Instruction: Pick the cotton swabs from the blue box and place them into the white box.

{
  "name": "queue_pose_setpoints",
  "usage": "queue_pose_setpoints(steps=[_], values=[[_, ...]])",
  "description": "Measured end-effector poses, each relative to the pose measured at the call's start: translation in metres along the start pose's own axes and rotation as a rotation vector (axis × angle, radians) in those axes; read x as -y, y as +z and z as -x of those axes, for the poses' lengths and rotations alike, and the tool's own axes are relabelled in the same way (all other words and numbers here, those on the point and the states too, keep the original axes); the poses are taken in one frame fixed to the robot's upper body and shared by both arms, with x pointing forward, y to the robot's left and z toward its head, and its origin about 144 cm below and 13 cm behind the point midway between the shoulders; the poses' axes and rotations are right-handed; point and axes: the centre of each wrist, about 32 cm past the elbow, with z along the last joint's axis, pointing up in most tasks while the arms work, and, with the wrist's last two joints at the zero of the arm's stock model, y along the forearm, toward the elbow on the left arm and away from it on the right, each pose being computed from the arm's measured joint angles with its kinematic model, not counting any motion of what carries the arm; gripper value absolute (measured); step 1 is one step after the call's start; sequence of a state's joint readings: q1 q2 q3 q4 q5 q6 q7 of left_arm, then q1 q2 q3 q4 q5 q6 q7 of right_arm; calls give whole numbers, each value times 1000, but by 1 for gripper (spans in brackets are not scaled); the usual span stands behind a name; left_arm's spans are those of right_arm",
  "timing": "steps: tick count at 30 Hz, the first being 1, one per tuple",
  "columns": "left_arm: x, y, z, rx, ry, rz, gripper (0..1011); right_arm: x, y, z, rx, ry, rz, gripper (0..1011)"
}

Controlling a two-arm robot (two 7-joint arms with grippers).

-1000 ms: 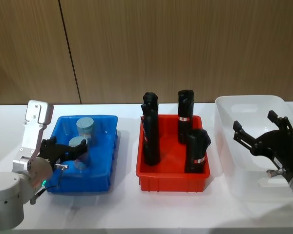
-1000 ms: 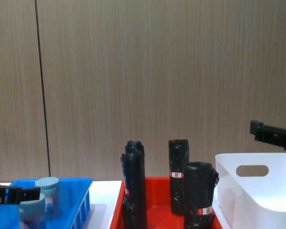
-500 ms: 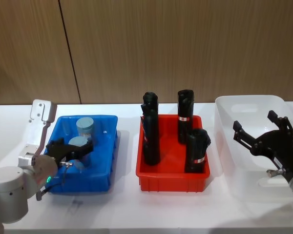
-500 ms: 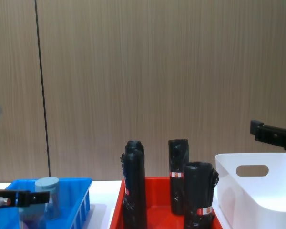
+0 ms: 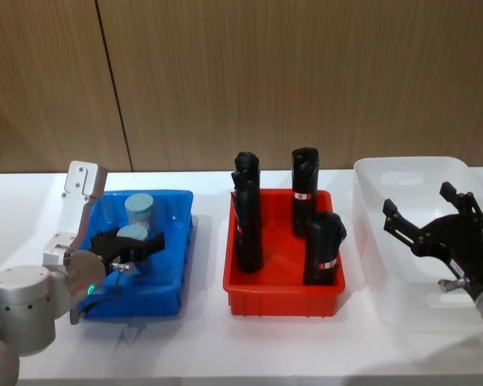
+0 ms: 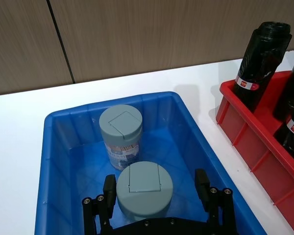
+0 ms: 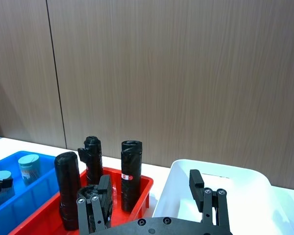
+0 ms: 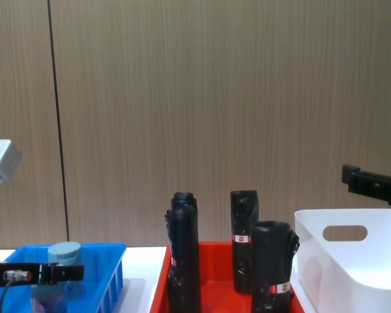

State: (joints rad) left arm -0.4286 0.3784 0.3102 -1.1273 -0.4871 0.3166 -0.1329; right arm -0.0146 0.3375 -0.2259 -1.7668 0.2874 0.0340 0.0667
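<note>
Two cotton swabs jars stand in the blue box (image 5: pixel 167 273). The far jar (image 5: pixel 138 207) (image 6: pixel 120 129) stands free. The near jar (image 5: pixel 131 234) (image 6: pixel 144 189) sits between the fingers of my left gripper (image 5: pixel 132 243) (image 6: pixel 155 186), which is open, with a finger on each side and a gap showing. In the chest view the left gripper's fingers (image 8: pixel 52 272) cross in front of a jar (image 8: pixel 66 252). My right gripper (image 5: pixel 419 201) (image 7: pixel 151 188) hangs open and empty over the white box (image 5: pixel 410 178) (image 8: pixel 352 267).
Between the two boxes stands a red tray (image 5: pixel 283 294) holding several tall black wrapped rolls (image 5: pixel 249 217). All three containers sit on a white table (image 5: pixel 266 346) in front of a wooden wall.
My left gripper has moved forward and to the right over the blue box and now straddles the near jar. The right arm has not moved.
</note>
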Motion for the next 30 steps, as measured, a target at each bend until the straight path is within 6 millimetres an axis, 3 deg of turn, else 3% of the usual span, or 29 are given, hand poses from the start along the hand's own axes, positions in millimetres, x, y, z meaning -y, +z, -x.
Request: queue_pose_setpoints(steps=[18, 30], values=[[4, 9, 3, 37, 62, -58, 993, 0, 0, 0, 0, 0, 0, 1002], [5, 12, 4, 37, 65, -75, 689, 0, 0, 0, 0, 0, 0, 1002]])
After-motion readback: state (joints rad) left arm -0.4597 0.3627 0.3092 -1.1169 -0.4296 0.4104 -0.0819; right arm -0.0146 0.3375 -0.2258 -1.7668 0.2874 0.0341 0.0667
